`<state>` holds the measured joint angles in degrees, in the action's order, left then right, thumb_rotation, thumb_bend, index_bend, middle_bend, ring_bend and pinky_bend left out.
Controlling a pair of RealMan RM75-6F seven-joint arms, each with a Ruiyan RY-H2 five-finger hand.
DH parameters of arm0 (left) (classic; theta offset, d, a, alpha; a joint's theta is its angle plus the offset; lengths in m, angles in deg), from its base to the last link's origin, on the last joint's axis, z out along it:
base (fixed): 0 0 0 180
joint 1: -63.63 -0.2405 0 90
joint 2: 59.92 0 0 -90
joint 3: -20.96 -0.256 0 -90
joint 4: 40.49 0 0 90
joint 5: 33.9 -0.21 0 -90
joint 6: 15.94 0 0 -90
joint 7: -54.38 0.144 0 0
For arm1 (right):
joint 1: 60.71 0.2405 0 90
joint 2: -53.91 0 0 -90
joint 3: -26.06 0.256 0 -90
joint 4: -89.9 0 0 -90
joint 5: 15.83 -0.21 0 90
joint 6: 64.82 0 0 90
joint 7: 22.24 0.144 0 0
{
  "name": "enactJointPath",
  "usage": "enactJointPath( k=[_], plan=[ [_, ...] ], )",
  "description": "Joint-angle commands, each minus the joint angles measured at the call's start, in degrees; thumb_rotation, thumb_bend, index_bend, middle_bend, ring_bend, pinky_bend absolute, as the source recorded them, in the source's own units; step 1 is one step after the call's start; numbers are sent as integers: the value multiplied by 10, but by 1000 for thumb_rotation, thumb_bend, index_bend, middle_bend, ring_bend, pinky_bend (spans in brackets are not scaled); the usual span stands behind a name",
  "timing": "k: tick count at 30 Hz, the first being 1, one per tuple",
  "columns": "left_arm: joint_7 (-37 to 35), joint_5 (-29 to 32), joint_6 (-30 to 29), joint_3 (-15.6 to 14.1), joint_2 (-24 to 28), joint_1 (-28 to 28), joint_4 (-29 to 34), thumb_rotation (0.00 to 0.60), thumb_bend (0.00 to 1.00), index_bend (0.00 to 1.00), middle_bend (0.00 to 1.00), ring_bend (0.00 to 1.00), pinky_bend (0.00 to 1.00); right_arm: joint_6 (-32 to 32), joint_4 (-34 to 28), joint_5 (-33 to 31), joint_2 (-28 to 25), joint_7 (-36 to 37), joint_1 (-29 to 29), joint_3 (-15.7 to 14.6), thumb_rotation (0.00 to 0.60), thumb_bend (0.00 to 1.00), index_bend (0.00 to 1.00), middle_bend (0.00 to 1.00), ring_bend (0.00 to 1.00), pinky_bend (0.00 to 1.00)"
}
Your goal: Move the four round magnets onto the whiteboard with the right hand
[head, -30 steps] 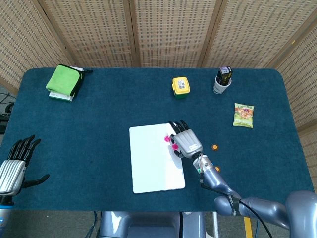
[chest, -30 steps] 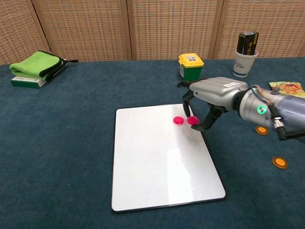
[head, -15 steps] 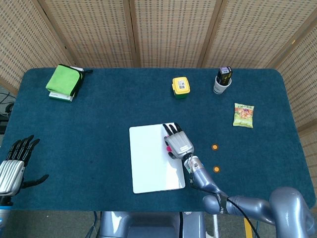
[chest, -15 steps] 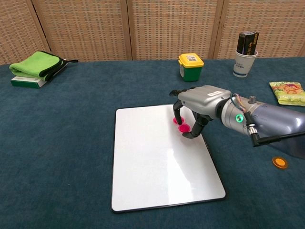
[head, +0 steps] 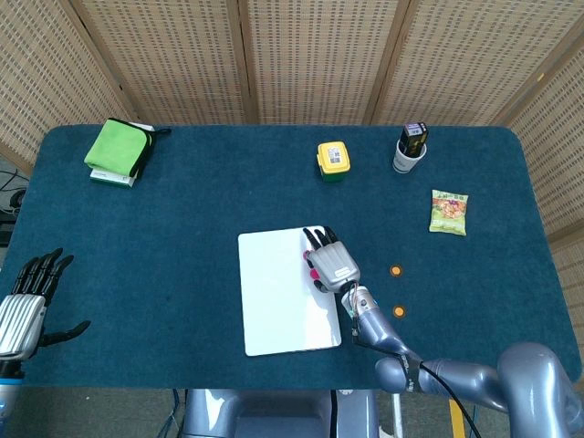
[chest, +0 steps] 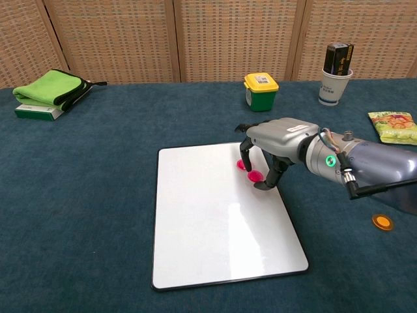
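Left hand [head: 26, 310] idle off the worktop's near-left corner, fingers apart, holding nothing; whiteboard [chest: 215, 222] near the front edge, centre; two pink magnets [chest: 255, 175] on its far-right corner under the right hand [chest: 277, 138], fingers arched around them, grip unclear; two orange magnets [head: 395, 271] waiting right; probably releasing; next, reaching right.

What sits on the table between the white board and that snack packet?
Head view: two orange magnets on blue cloth lie between whiteboard and snack packet.
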<state>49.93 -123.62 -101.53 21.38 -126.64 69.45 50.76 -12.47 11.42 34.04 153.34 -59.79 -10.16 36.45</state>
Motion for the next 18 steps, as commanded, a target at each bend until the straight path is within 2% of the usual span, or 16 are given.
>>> enactJointPath(
  k=[1,18],
  plan=[
    [0,0,0,0,0,0,0,600,0,0,0,0,0,0,1,-1,0,1,0,0,600,337,441,0,0,0],
    [-1,0,-1,0,0,0,0,600,0,0,0,0,0,4,0,-2,-1,8,2,-5,600,311,393,0,0,0]
  ],
)
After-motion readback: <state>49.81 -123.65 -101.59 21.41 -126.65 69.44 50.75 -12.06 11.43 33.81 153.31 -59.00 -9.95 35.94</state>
